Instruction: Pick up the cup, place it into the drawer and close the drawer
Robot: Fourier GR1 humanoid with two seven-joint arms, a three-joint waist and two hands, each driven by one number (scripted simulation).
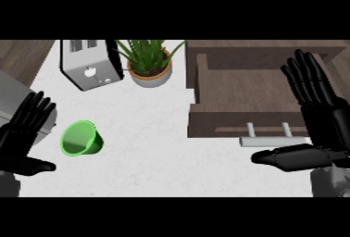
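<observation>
A green cup (82,138) stands upright on the white counter at the left, its mouth turned up. My left hand (24,132) stands open just left of the cup, fingers up, not touching it. At the right a brown wooden drawer (239,92) is pulled open, and a pale bar handle (273,140) runs along its front. My right hand (318,115) is open with straight fingers over the drawer's right part, its thumb reaching left below the handle.
A silver toaster (89,65) stands at the back left, with a potted plant (149,62) beside it. A grey appliance edge (17,99) shows at the far left. Wooden surface borders the counter at the top corners.
</observation>
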